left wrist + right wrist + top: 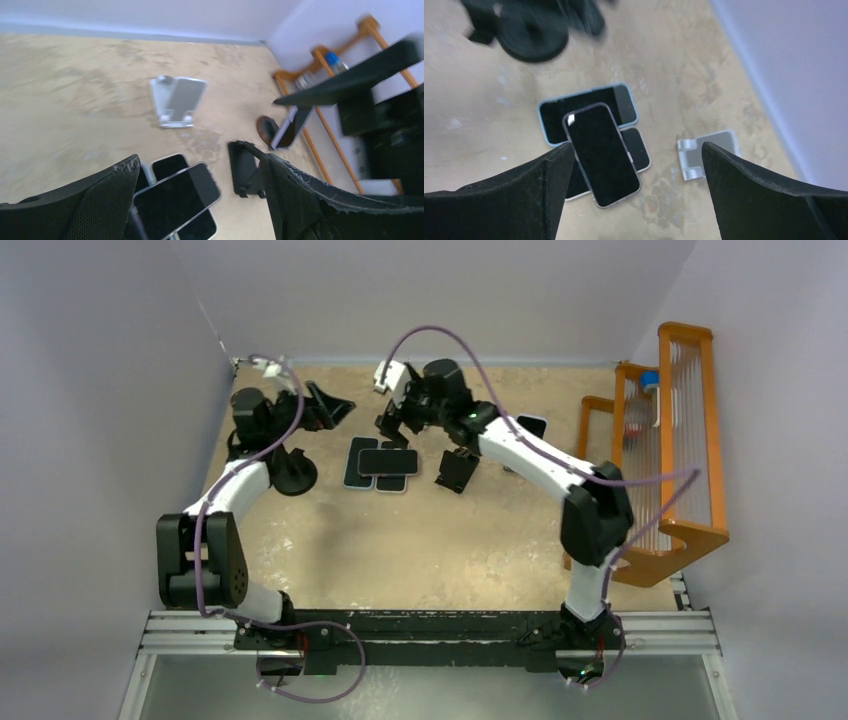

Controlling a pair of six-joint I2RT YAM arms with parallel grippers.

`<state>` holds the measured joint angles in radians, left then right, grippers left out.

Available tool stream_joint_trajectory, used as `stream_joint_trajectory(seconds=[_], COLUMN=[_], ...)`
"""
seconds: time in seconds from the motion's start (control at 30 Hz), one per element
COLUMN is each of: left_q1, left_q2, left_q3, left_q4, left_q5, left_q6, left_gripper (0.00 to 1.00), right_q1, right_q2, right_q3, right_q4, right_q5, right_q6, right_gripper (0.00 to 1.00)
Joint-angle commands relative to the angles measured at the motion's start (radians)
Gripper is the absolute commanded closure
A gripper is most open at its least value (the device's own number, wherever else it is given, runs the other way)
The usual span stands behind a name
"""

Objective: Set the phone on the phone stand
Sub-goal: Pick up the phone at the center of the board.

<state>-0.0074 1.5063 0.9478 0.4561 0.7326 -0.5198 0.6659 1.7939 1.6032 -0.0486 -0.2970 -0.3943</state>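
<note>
Jaws of the left gripper [199, 162] and right gripper [636, 150] gape empty, the right hanging over the top phone [601, 152], seemingly lined up to lift it for the stand [709, 152]

Under the right gripper [636, 150], a pile of phones [589, 112] lies on the table between its fingers, with one phone [601, 155] crosswise on top. A small stand [706, 157] sits just beside the pile, nearer one finger. From the left gripper [200, 160], the pile lies close below. A folding stand [242, 170] is just to its right, the small stand is farther ahead, and a rack [369, 22] is far right.
</note>
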Motion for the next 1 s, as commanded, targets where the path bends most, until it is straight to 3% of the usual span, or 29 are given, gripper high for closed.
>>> stream_joint_trajectory(seconds=[0.0, 0.27, 0.97], left_q1=[0.108, 0.113, 0.127], left_q2=[-0.095, -0.134, -0.110], left_q3=[-0.095, -0.082, -0.087], left_q4=[0.039, -0.007, 0.026], left_q5=[-0.109, -0.121, -0.051], left_q6=[-0.164, -0.128, -0.144], left_gripper=[0.12, 0.12, 0.12], right_q1=[0.015, 0.047, 0.063], right_q2=[0.202, 0.394, 0.514], right_q3=[0.063, 0.216, 0.363], right_q4=[-0.091, -0.086, -0.358], right_q5=[0.099, 0.155, -0.011], right_q6=[-0.076, -0.106, -0.165], right_gripper=[0.01, 0.01, 0.01])
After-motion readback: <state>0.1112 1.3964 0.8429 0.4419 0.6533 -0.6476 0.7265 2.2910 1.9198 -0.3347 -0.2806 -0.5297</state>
